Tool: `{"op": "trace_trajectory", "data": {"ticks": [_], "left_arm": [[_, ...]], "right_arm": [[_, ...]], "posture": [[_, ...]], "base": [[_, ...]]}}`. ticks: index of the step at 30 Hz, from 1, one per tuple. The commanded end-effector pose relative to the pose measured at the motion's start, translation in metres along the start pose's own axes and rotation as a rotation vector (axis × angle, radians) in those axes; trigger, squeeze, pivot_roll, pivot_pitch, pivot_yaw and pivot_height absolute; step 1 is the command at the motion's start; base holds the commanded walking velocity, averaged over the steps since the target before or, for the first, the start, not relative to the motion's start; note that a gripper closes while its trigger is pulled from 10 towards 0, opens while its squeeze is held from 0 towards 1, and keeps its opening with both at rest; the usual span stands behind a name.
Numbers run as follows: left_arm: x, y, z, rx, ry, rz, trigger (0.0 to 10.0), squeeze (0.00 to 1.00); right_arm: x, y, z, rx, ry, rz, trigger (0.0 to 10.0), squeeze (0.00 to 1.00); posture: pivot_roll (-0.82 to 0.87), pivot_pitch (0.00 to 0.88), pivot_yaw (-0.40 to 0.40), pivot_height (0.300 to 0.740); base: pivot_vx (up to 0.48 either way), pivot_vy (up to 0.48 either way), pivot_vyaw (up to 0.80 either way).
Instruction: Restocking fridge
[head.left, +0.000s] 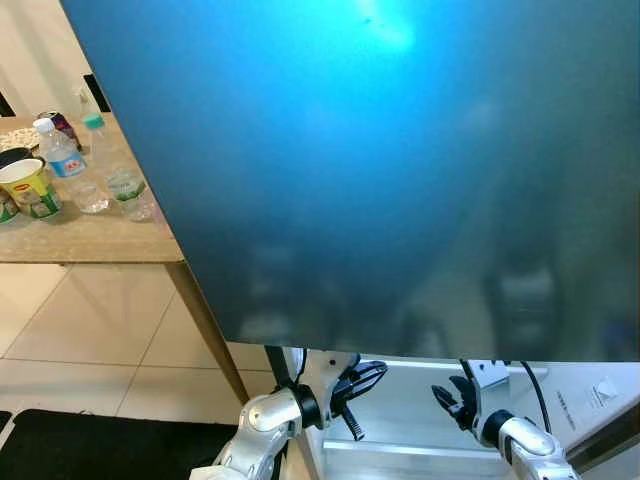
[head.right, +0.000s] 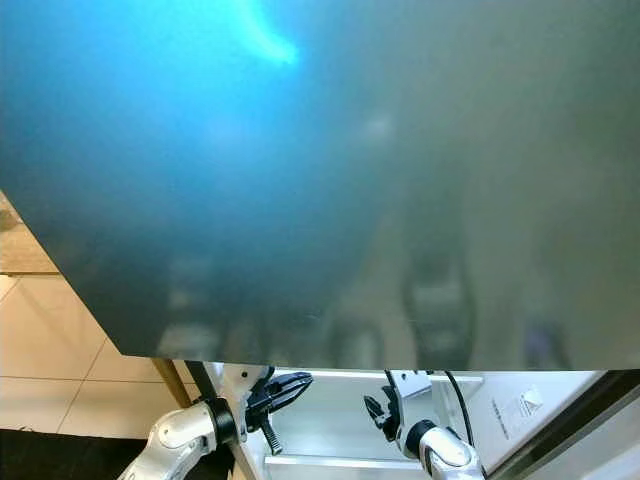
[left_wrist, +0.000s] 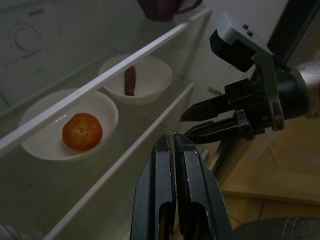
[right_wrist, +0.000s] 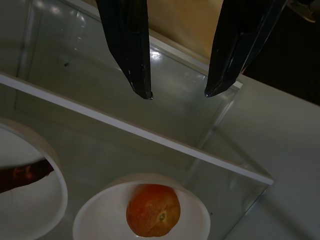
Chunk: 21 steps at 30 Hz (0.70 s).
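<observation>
Two pincers hover empty at the fridge, left pincer (left_wrist: 174, 145) clenched, right pincer (right_wrist: 177, 94) released in front of the tomato (right_wrist: 152, 210) in its bowl (right_wrist: 95, 220): soft, slippery, so grip its sides gently.

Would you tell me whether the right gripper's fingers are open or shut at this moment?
Open. The right gripper shows a clear gap between its two black fingers, holding nothing, above the glass shelf.

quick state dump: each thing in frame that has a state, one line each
fridge door: open, swung aside to the right
left tool: shut, empty, at the fridge shelves
right tool: open, empty, above a glass shelf
tomato: whole, in a white bowl
water bottle: upright, capped, on the table
</observation>
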<state>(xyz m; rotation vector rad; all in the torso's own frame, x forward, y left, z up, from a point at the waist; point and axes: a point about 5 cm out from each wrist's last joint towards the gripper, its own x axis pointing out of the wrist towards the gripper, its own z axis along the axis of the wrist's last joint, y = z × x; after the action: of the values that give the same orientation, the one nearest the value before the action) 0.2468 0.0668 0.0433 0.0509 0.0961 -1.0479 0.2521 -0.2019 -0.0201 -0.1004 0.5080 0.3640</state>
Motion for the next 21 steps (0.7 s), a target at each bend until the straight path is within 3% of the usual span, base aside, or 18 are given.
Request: {"op": "trace_trajectory", "data": {"ticks": [1, 5, 21], "left_arm": [[-0.0024, 0.0015, -0.0054, -0.013, 0.032, 0.01, 10.0, 0.0], [-0.0017, -0.0001, -0.007, -0.001, 0.052, -0.003, 10.0, 0.0], [0.0003, -0.0018, -0.0095, 0.005, 0.086, -0.013, 10.0, 0.0]], "right_arm": [[-0.0022, 0.0009, -0.009, 0.007, 0.042, -0.009, 10.0, 0.0], [-0.0025, 0.0018, -0.0116, 0.007, 0.054, -0.015, 10.0, 0.0], [-0.0012, 0.0053, -0.0138, 0.007, 0.063, -0.014, 10.0, 0.0]], "posture": [[-0.07, 0.013, 0.034, 0.74], [-0.07, 0.007, 0.033, 0.74], [-0.06, 0.008, 0.036, 0.74]], "base": [[0.0, 0.0, 0.0], [-0.063, 0.0, 0.0], [-0.365, 0.0, 0.0]]}}
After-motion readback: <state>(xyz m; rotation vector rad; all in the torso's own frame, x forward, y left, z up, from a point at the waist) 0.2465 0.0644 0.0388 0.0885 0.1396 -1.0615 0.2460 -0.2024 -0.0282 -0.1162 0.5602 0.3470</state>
